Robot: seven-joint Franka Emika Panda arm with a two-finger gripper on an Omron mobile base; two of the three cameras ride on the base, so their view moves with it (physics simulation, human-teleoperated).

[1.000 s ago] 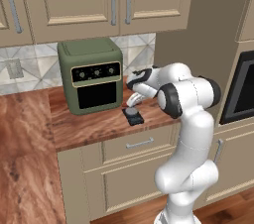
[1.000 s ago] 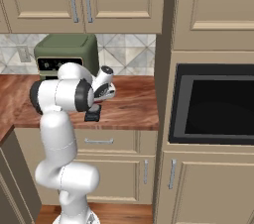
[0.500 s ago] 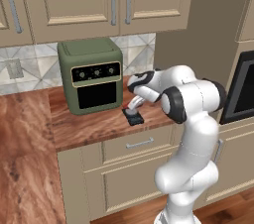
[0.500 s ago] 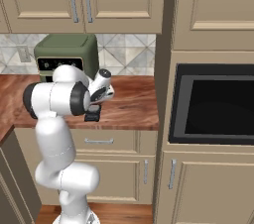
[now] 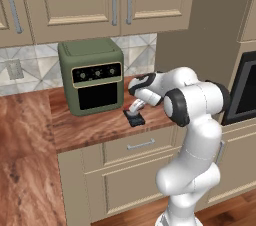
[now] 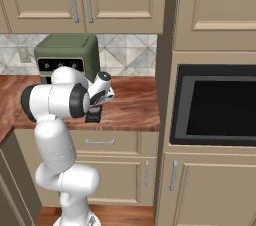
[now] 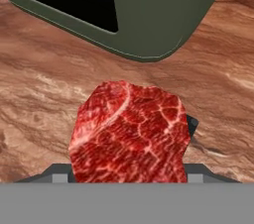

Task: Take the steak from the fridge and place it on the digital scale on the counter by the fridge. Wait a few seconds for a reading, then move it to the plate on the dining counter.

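On the wood-grain counter (image 5: 90, 125), just in front of the green toaster oven (image 5: 92, 76), lies the small black digital scale (image 5: 134, 118) — the arm's gripper (image 5: 136, 110) is lowered right above it. Seen from the hand camera, the red marbled steak (image 7: 130, 132) covers nearly the whole scale (image 7: 191, 126), one dark corner showing at its right edge. The fingers show on either side of the steak — the meat sits between them.

Marbled red steak (image 7: 130, 134) over black digital scale (image 5: 134, 118) (mostly covering it), wood counter
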